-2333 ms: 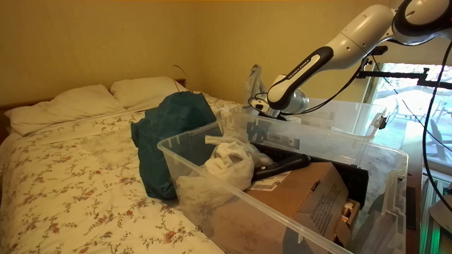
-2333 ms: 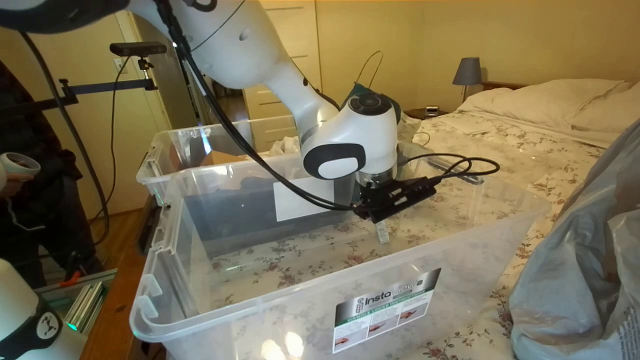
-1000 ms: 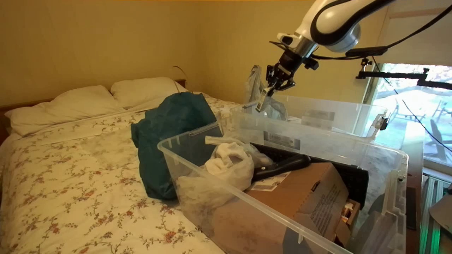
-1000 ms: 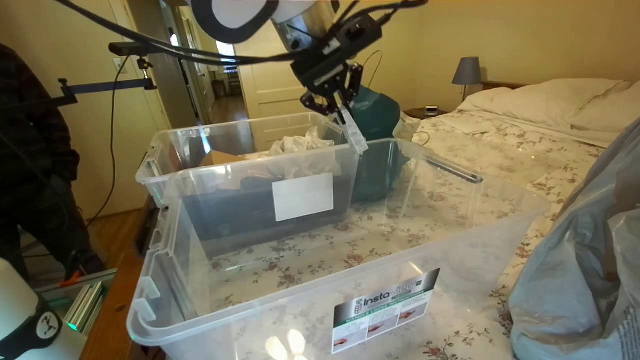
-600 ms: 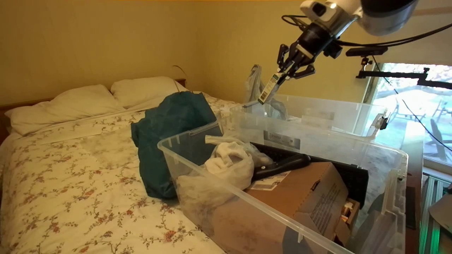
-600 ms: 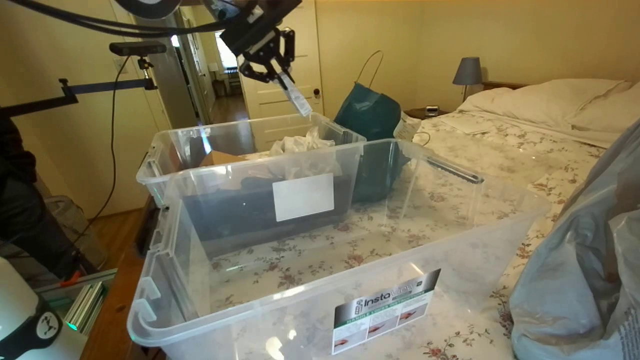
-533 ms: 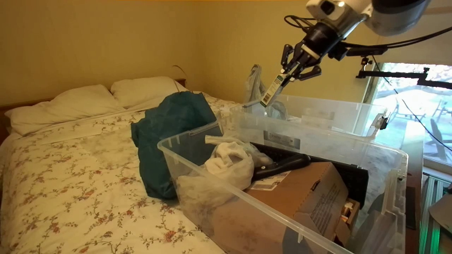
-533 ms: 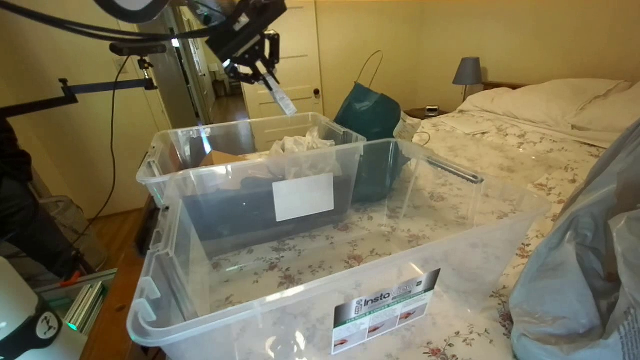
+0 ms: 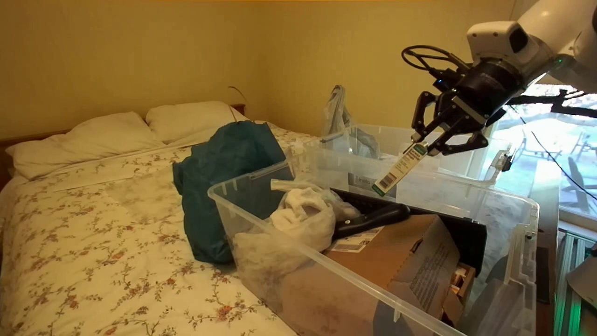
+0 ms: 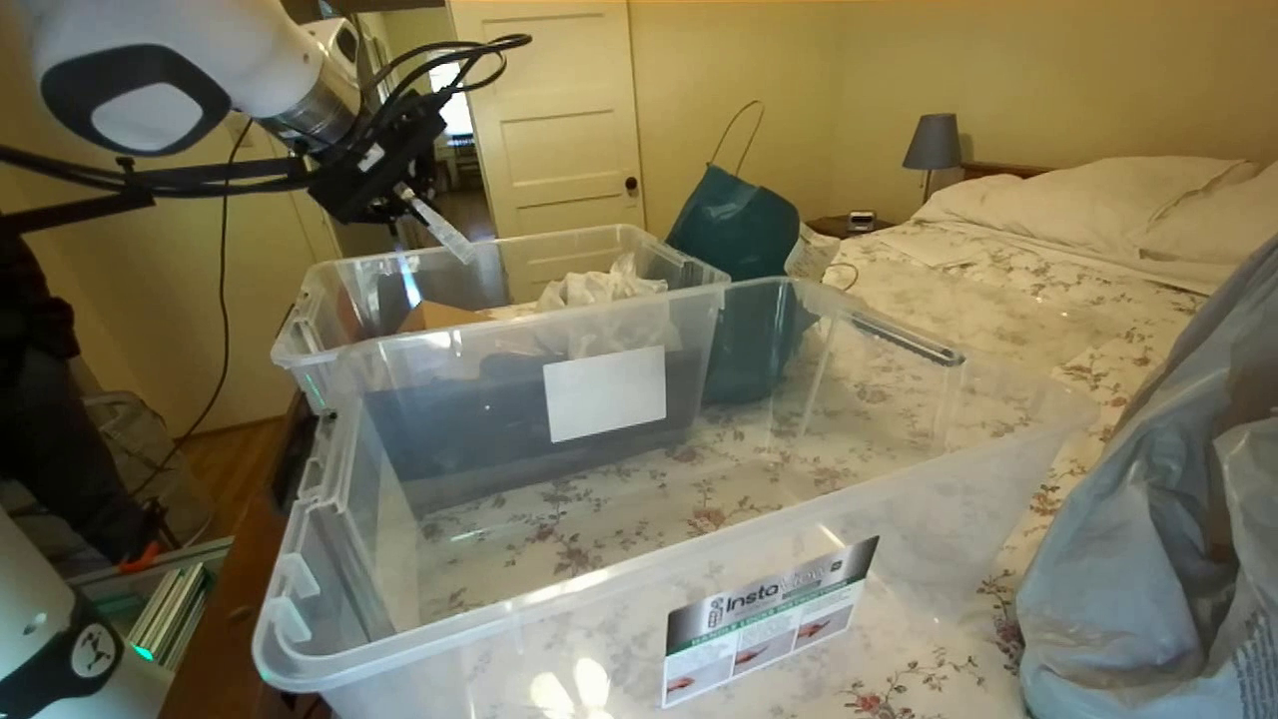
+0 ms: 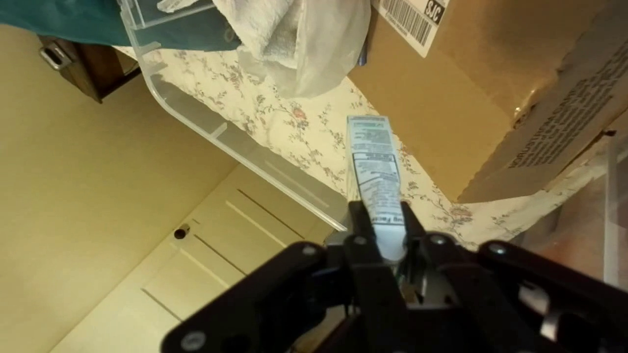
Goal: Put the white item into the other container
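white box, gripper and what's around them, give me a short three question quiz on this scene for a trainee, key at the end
1. What does the gripper hold?
2. True or false: the teal bag stands outside the packed bin.
3. Fill the gap: in the wrist view, the carton bears a label with the letters ___.

Key: 1. The white box. 2. True. 3. SJC.

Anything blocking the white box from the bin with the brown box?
Nothing visible: the bin is open on top, and the gripper holds the white box seemingly above it. Inside, the brown box and plastic bag may limit where it lands.
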Controlling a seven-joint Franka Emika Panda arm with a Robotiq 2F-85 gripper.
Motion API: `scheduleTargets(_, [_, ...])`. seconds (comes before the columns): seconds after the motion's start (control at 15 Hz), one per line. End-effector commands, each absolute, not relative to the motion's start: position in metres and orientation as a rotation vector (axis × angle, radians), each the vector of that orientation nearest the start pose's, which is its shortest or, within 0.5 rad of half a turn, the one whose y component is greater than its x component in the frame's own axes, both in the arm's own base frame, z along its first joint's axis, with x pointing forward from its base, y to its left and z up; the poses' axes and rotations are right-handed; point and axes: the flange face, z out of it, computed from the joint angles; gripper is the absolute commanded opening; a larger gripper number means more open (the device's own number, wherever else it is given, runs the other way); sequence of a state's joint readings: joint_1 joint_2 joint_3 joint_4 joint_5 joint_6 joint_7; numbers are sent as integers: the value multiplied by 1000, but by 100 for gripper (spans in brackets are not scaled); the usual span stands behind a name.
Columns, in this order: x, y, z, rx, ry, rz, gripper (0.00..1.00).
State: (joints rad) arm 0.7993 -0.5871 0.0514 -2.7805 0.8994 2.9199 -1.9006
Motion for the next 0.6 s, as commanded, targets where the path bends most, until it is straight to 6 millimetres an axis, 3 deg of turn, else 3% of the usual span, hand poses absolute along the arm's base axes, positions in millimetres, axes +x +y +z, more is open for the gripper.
scheduleTargets(0.0, [290,271,405,1562,2409,1184,41])
scheduleTargets(0.13, [297,279,387,1538,2409,1125,47])
scheduleTargets(0.33, [311,280,375,1558,2373,1091,69])
scheduleTargets(0.53, [326,263,370,1644,2243,1080,90])
